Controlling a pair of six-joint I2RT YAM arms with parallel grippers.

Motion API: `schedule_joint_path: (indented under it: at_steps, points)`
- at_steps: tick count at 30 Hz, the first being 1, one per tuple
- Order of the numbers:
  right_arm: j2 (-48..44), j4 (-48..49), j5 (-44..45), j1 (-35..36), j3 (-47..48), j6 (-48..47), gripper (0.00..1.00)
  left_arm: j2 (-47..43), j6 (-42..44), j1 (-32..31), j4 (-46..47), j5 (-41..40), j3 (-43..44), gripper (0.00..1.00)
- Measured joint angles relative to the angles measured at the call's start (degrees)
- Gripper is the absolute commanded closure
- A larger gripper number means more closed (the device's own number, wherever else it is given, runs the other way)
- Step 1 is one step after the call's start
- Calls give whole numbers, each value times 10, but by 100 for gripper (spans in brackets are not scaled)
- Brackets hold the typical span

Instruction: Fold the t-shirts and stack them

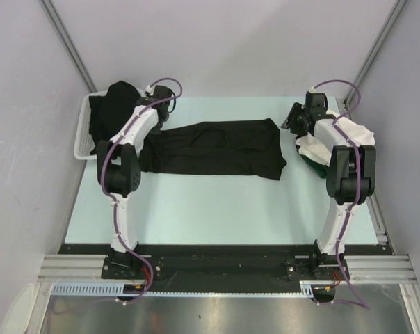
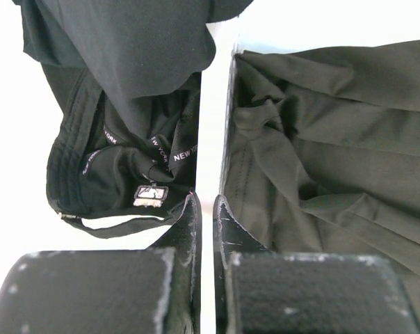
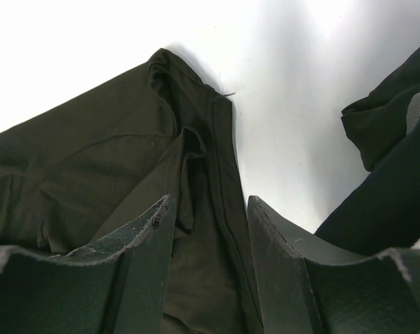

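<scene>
A black t-shirt [image 1: 213,147] lies across the middle of the table in a long, creased band. My left gripper [image 1: 167,106] hovers over its left end with the jaws almost together and nothing between them [image 2: 206,197]; the shirt's bunched edge [image 2: 321,139] lies just right of the gap. My right gripper [image 1: 294,124] is open at the shirt's right end, its fingers either side of a folded corner [image 3: 196,174]. A black cap with white "NEW YORK" lettering inside [image 2: 126,149] lies left of my left fingers. A white and a dark green shirt [image 1: 313,152] lie under my right arm.
A white slotted basket [image 1: 83,136] stands at the table's far left with black shirts [image 1: 112,104] heaped in it. Dark cloth [image 3: 394,174] lies right of my right fingers. Grey walls enclose the table at the back and sides.
</scene>
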Motion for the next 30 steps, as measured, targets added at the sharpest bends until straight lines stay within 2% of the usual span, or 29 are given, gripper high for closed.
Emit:
schedule_joint_path:
  at_steps: [9, 10, 13, 14, 15, 17, 20, 30]
  points:
    - [0, 2, -4, 0, 0, 5, 48, -21, -6, 25, -19, -15, -33, 99]
    - [0, 3, -4, 0, 0, 6, 48, -23, -7, 29, -22, -18, -35, 97]
    - [0, 6, -6, 0, 0, 7, 48, -26, -8, 40, -35, -24, -40, 80]
    - [0, 7, -7, 0, 0, 7, 47, -27, -10, 42, -37, -27, -41, 70]
    - [0, 8, -7, 0, 0, 7, 47, -27, -10, 43, -40, -30, -42, 64]
    - [0, 9, -8, 0, 0, 7, 46, -27, -14, 45, -43, -34, -45, 55]
    - [0, 9, -10, 0, 0, 7, 46, -27, -18, 52, -48, -35, -50, 47]
    - [0, 8, -17, 0, 3, 1, 44, -43, -21, 60, -50, -31, -52, 41]
